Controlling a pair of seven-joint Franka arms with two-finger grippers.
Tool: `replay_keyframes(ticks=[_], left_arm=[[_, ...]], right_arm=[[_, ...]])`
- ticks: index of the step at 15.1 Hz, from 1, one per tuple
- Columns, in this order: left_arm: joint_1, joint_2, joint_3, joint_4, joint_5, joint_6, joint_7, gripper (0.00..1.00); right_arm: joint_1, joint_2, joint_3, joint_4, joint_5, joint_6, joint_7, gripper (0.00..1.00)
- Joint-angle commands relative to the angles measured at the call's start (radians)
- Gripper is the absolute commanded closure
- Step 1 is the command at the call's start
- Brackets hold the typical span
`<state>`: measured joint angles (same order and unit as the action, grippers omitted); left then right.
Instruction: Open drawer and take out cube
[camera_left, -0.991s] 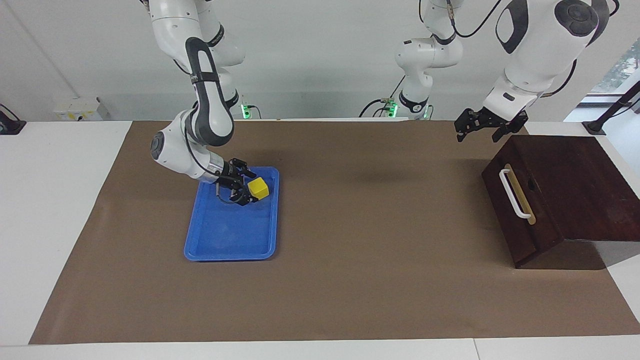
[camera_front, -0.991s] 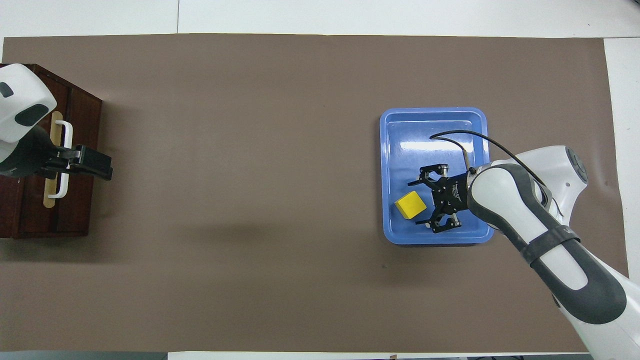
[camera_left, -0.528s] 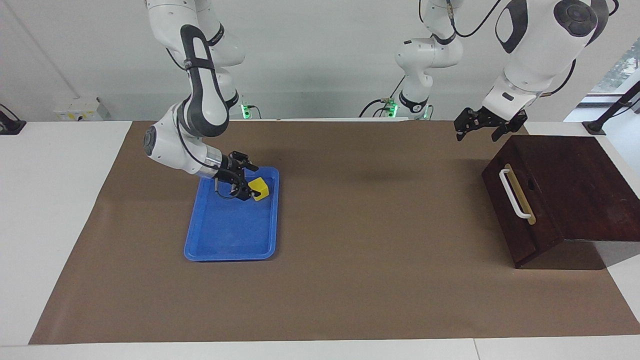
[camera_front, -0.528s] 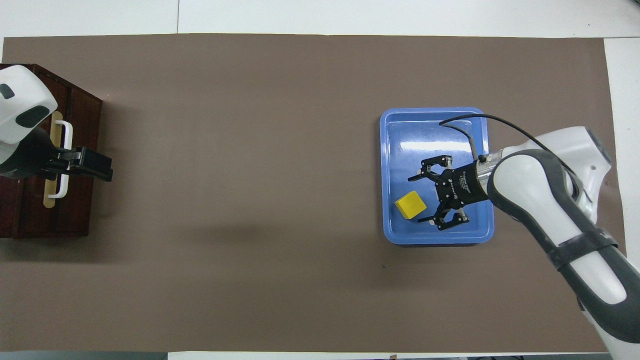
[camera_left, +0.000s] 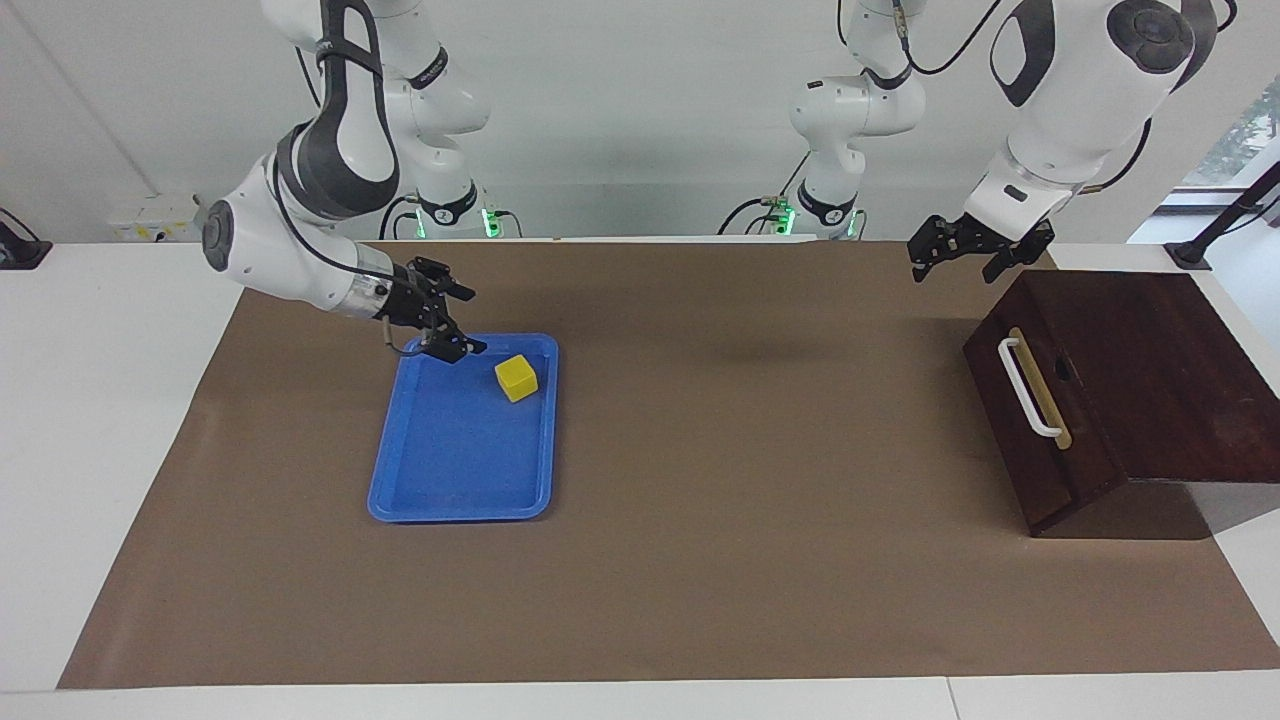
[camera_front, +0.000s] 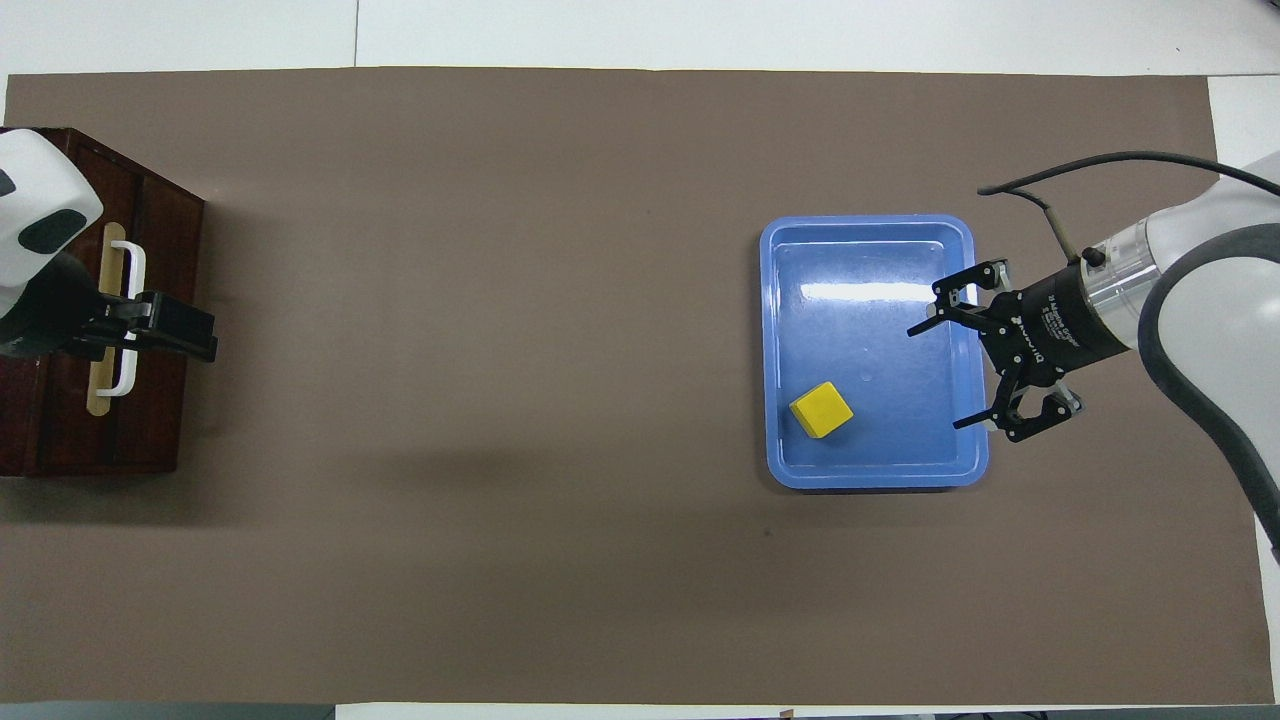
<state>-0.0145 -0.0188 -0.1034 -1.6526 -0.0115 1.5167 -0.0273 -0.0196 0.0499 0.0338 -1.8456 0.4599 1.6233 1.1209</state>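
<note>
I see the cube (camera_left: 517, 378) lying free in the blue tray (camera_left: 440, 490), right gripper (camera_left: 455, 320) spread wide over its rim, left gripper (camera_left: 965, 255) over the shut drawer (camera_left: 1035, 420), jaws look apart, box (camera_front: 60, 440) cut off by the overhead edge

We see bright, even light from above; glare streaks the blue tray (camera_front: 865, 290) just beside the right pincer (camera_front: 962, 375); shadows stay soft, focus sharp.

White table (camera_left: 110, 420) under a brown mat (camera_left: 700, 560) that covers most of its top. Plain white wall (camera_left: 640, 120) along the robots' end. Window (camera_left: 1245, 140) with greenery outside at the left arm's end. Even, bright light; soft shadows on the mat.
</note>
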Motion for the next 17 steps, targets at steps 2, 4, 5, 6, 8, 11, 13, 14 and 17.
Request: replay_keyframes(ticks=[2, 4, 5, 6, 8, 11, 13, 14, 17], left_arm=[[0.01, -0.029, 0.007, -0.026, 0.007, 0.005, 0.003, 0.0], [0.007, -0.029, 0.007, -0.026, 0.007, 0.005, 0.001, 0.0], [0.007, -0.029, 0.007, -0.026, 0.007, 0.005, 0.001, 0.0], [0.007, -0.029, 0.007, -0.026, 0.007, 0.005, 0.001, 0.0], [0.008, -0.029, 0.007, -0.026, 0.007, 0.005, 0.003, 0.0], [0.007, -0.029, 0.007, -0.026, 0.007, 0.005, 0.003, 0.0], [0.008, -0.029, 0.007, -0.026, 0.007, 0.005, 0.003, 0.0], [0.008, -0.029, 0.007, -0.026, 0.007, 0.005, 0.003, 0.0], [0.008, -0.029, 0.007, -0.026, 0.007, 0.005, 0.003, 0.0]], right_arm=[[0.004, -0.042, 0.012, 0.022, -0.113, -0.016, -0.235, 0.0], [0.006, -0.065, 0.015, 0.022, -0.159, -0.014, -0.35, 0.0], [0.007, -0.074, 0.017, 0.022, -0.183, -0.014, -0.409, 0.0], [0.018, -0.085, 0.015, 0.022, -0.213, -0.014, -0.481, 0.0], [0.02, -0.096, 0.015, 0.022, -0.265, -0.005, -0.666, 0.0], [0.015, -0.105, 0.015, 0.035, -0.351, -0.003, -0.907, 0.0], [0.01, -0.107, 0.015, 0.057, -0.369, -0.011, -0.952, 0.0], [0.007, -0.107, 0.015, 0.072, -0.385, -0.017, -0.961, 0.0], [0.003, -0.101, 0.015, 0.133, -0.432, -0.072, -1.012, 0.0]])
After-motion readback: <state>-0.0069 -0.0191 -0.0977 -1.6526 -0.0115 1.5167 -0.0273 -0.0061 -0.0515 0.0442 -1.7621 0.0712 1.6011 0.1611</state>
